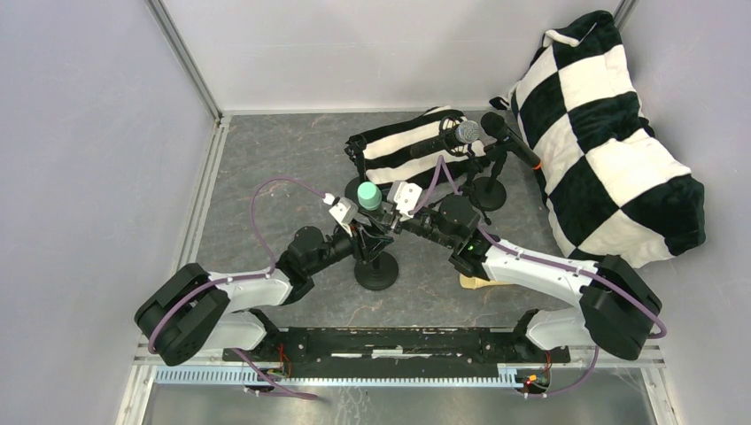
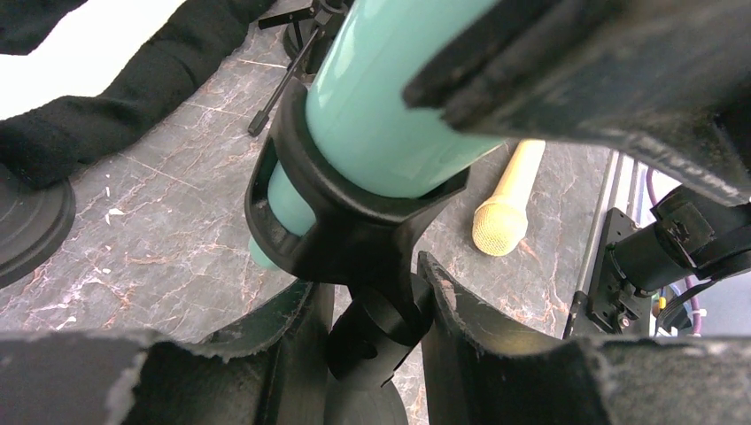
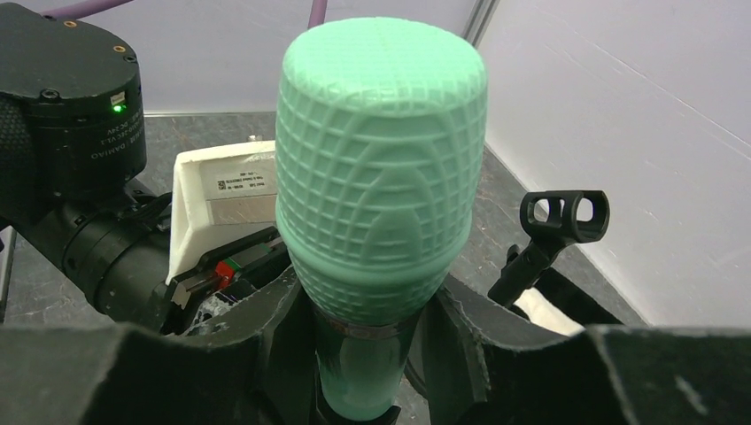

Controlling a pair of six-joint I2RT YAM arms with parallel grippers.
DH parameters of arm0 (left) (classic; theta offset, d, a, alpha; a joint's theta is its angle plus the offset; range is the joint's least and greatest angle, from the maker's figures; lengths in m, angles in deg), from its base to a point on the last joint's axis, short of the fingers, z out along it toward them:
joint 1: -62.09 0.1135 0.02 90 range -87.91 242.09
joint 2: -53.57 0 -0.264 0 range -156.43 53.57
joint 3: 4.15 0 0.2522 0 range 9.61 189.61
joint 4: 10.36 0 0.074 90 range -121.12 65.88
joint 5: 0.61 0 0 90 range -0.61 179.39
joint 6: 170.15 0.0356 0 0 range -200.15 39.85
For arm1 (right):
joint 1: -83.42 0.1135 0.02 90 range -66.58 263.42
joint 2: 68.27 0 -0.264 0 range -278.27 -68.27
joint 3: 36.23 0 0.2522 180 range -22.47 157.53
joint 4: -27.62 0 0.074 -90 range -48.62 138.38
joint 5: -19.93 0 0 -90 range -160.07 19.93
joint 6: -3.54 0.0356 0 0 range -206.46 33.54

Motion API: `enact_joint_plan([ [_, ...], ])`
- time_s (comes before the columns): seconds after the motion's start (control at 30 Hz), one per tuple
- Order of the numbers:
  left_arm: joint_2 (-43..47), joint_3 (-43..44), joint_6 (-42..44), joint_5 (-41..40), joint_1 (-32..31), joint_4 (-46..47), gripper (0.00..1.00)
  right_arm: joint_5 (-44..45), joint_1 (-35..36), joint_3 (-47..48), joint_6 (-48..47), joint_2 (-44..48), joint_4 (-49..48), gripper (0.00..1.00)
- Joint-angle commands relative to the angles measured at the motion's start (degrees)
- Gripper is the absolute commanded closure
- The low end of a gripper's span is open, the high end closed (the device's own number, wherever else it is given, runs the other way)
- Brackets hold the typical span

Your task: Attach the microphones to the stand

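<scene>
The mint green microphone (image 1: 369,195) (image 2: 381,106) (image 3: 381,177) stands upright in the black clip (image 2: 354,230) of the near stand (image 1: 376,270). My left gripper (image 1: 357,230) (image 2: 376,323) is shut on the stand's swivel joint just under the clip. My right gripper (image 1: 391,220) (image 3: 363,354) is shut on the mint microphone's body below its head. A cream-yellow microphone (image 2: 505,212) (image 1: 478,282) lies on the table under my right arm. Two black microphones, one with a silver mesh head (image 1: 462,135) and one with an orange ring (image 1: 512,140), sit on stands at the back.
A black-and-white checkered pillow (image 1: 611,133) fills the back right, and a striped cushion (image 1: 403,142) lies behind the stands. An empty black clip (image 3: 567,217) rises to the right in the right wrist view. A round black base (image 2: 27,221) sits at the left in the left wrist view.
</scene>
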Motion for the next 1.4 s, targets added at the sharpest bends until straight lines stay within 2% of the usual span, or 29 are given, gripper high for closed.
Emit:
enact_joint_plan([
  [0.0, 2.17, -1.08, 0.2, 3.74, -1.47, 1.84, 0.98, 8.39, -1.64, -6.45, -6.33, -6.92, 28.54, 1.0],
  [0.77, 2.26, -0.93, 0.51, 3.16, -1.47, 0.94, 0.98, 7.74, -1.69, -6.64, -7.57, -6.77, 28.38, 1.0],
  [0.8, 2.24, -0.87, 0.58, 3.06, -1.47, 0.77, 0.98, 7.27, -1.64, -6.2, -7.34, -5.92, 28.37, 0.97],
  [0.9, 2.26, -0.69, 0.75, 2.76, -1.47, 0.11, 0.98, 5.2, -1.64, -4.4, -5.87, -2.25, 28.3, 0.71],
  [0.93, 2.32, -0.66, 0.84, 2.62, -1.46, -0.06, 0.98, 4.44, -1.65, -3.52, -5.22, -0.8, 28.15, 0.56],
  [0.97, 2.32, -0.6, 0.94, 2.46, -1.47, -0.18, 0.98, 3.32, -1.57, -2.37, -4.71, 0.6, 28.1, 0.35],
  [1.0, 2.27, -0.56, 0.96, 2.34, -1.47, -0.4, 0.98, 1.98, -1.59, -1.28, -4.21, 1.78, 28.33, 0.25],
  [1.07, 2.26, -0.4, 1.12, 2.23, -1.47, -0.72, 0.98, -0.18, -1.58, 0.87, -3.02, 4.28, 28.63, 0.17],
  [1.13, 2.26, -0.3, 1.24, 1.86, -1.47, -0.95, 0.98, -2.21, -1.57, 2.33, -1.94, 6.95, 28.45, 0.13],
  [1.37, 2.83, -1.1, 1.65, -1.12, -1.47, -0.89, 0.98, -12.99, -1.57, 1.89, -1.18, 16.55, 31.01, 0.11],
])
